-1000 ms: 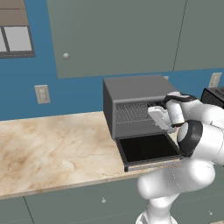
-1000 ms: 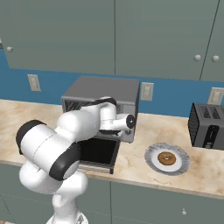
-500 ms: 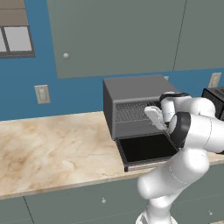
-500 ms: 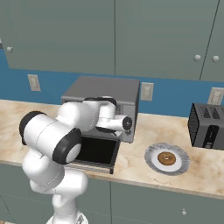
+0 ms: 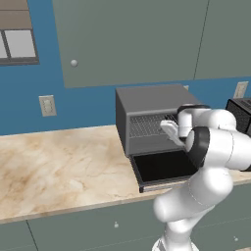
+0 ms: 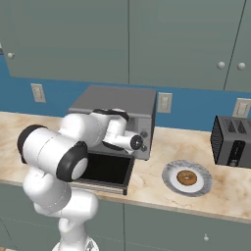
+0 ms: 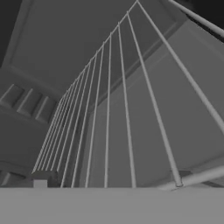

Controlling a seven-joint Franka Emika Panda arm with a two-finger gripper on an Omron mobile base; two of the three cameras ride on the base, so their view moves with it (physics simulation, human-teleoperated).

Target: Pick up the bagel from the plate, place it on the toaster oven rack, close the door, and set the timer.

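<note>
The bagel [image 6: 187,177] lies in the middle of the plate [image 6: 169,175] on the counter, right of the toaster oven [image 6: 117,104]. The oven's door [image 6: 106,169] hangs open and lies flat in front of the dark cavity. My gripper [image 5: 166,129] is at the cavity mouth, just over the rack [image 5: 146,125]. The hand view looks down along the rack's [image 7: 109,109] thin silver wires from very close. The jaws stand wide apart with nothing between them. In the right base view my own arm hides the fingers.
A black mesh-sided toaster [image 6: 234,141] stands at the far right of the counter [image 5: 59,171]. Wall cabinets [image 5: 147,39] hang above the oven. Wall outlets [image 5: 47,105] sit on the blue backsplash. The open door [image 5: 164,169] ends just short of the counter's front edge.
My hand has edged a little left, closer to the oven mouth, and the elbow has risen slightly. Bagel, plate and door have not moved.
</note>
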